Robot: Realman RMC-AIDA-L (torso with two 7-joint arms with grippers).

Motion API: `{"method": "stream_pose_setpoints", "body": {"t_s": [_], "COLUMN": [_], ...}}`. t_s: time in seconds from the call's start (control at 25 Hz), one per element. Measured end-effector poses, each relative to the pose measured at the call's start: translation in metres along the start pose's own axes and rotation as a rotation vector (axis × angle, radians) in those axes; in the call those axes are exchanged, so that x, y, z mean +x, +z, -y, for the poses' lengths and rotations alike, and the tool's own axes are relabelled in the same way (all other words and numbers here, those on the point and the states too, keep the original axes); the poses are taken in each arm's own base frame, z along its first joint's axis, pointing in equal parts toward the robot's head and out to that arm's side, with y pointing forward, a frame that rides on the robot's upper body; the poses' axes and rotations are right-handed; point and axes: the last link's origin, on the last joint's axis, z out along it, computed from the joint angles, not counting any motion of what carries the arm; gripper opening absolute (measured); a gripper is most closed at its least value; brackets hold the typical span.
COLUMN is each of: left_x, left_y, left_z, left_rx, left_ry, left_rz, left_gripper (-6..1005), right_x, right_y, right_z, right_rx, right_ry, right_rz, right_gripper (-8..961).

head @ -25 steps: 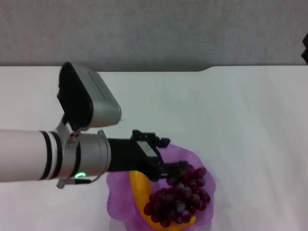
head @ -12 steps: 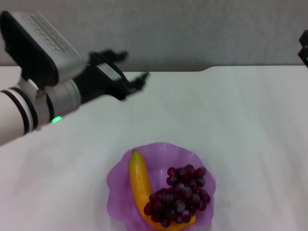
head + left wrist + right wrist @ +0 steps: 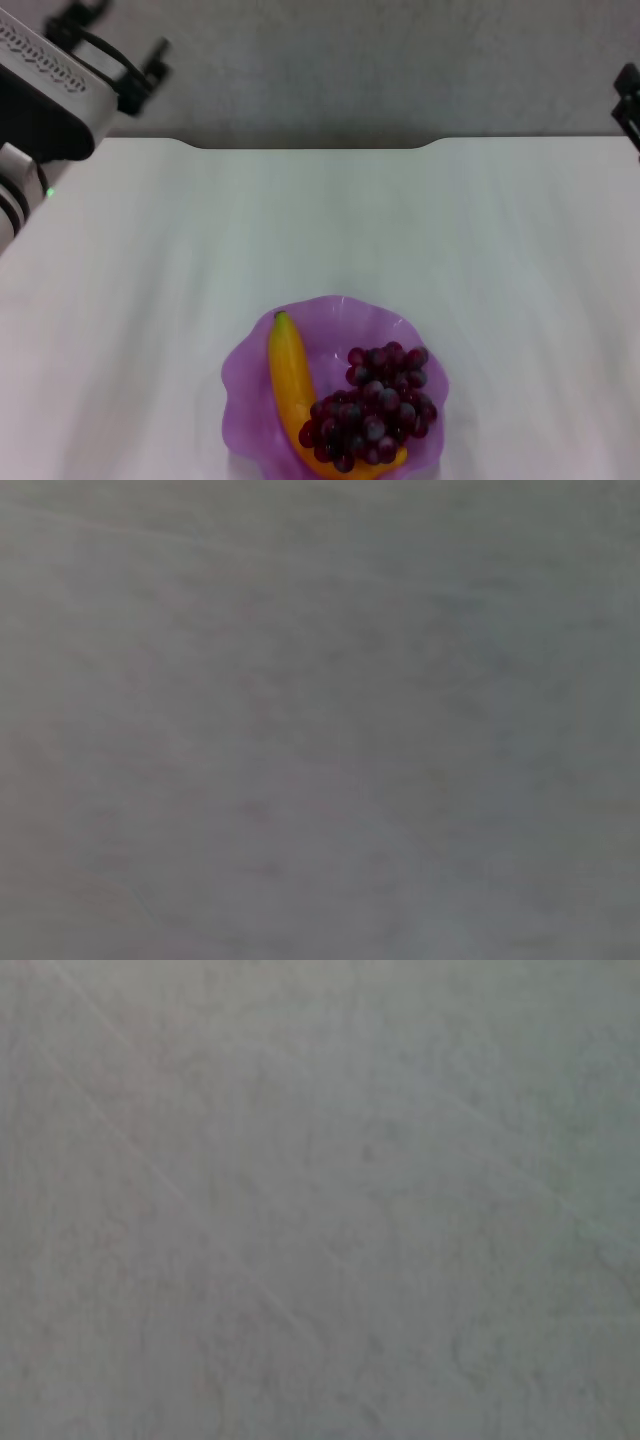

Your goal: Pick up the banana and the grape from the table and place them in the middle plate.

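The purple scalloped middle plate (image 3: 322,318) sits near the front of the white table (image 3: 470,240). Inside it the yellow banana (image 3: 288,375) lies along the left side, its dark tip pointing away from me. The dark red grape (image 3: 377,405) bunch rests against the banana on the plate's right side. My left gripper (image 3: 118,38) is raised at the far left corner, well away from the plate, open and holding nothing. Only a dark sliver of my right gripper (image 3: 629,100) shows at the right edge. Both wrist views show nothing but a plain grey surface.
A grey wall rises behind the table. The table's far edge has a shallow notch (image 3: 310,147) in the middle.
My left arm has let go of the grape bunch in the plate, lifted off and swung back to the far left corner. The banana and grape stay put in the plate.
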Motion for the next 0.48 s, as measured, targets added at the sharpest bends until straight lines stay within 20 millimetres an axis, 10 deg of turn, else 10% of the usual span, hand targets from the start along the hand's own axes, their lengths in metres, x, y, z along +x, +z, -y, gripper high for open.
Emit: {"method": "stream_pose_setpoints", "body": {"t_s": [0.48], "left_x": [0.003], "left_y": [-0.010], "left_z": [0.025], "left_rx": [0.467], "left_ry": [0.133], "left_rz": [-0.219], "left_gripper": [678], "right_x": [0.003], "right_y": [0.004], "right_z": [-0.006], "right_rx": [-0.025], "right_ry": [0.001], "right_rz": [-0.008], "right_gripper": [770]}}
